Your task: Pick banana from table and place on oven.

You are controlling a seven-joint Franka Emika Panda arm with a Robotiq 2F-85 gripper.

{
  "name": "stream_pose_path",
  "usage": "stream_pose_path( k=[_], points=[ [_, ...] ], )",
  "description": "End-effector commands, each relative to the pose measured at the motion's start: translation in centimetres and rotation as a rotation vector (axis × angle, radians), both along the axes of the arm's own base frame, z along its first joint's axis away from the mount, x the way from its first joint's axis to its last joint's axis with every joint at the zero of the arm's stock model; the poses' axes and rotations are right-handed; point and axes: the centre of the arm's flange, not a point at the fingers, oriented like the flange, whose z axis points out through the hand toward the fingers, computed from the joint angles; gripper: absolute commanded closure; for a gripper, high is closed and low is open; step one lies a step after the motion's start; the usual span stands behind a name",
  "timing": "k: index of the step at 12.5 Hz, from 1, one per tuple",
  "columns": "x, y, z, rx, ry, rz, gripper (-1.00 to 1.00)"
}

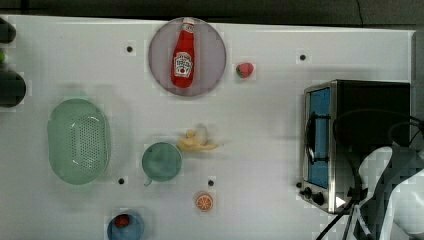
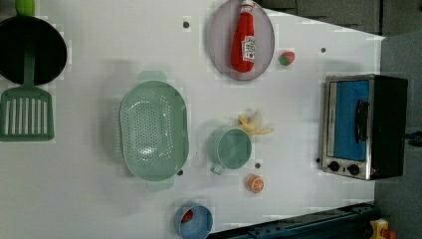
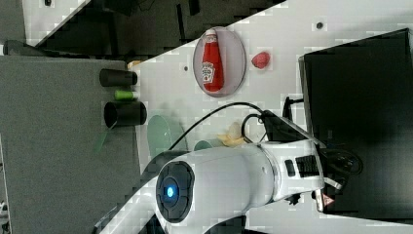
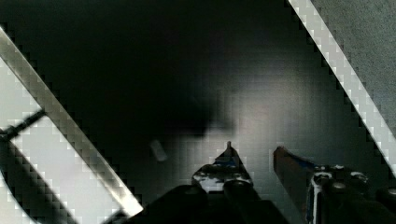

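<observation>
The banana (image 1: 197,141) lies on the white table (image 1: 265,100), pale yellow with its peel strips splayed, right beside a green cup (image 1: 161,161); it is also in the left view (image 2: 255,124) and the right view (image 3: 233,135). The oven (image 1: 360,140) stands at the top view's right, glass door facing the banana. In the wrist view my gripper (image 4: 254,161) hovers over the oven's black top (image 4: 187,70), open, with nothing between its fingers (image 4: 229,165). My white arm (image 3: 234,180) reaches over the oven (image 3: 360,122), far from the banana.
A ketchup bottle (image 1: 183,55) lies on a grey plate (image 1: 212,60), with a strawberry (image 1: 244,70) beside it. A green colander (image 1: 79,141), an orange slice (image 1: 204,202) and a blue bowl (image 1: 125,226) sit on the table. A black pan (image 2: 31,50) and green spatula (image 2: 26,117) lie at the left view's left.
</observation>
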Motion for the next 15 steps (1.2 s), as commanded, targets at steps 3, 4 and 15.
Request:
stream_pose_path(
  k=[3, 4, 15],
  points=[
    [2.8, 2.3, 0.9, -0.019, -0.011, 0.138, -0.41],
    [2.9, 2.4, 1.0, -0.022, -0.015, 0.14, -0.64],
    [6.4, 12.5, 18.1, 0.078, -0.105, 0.127, -1.0]
  ],
)
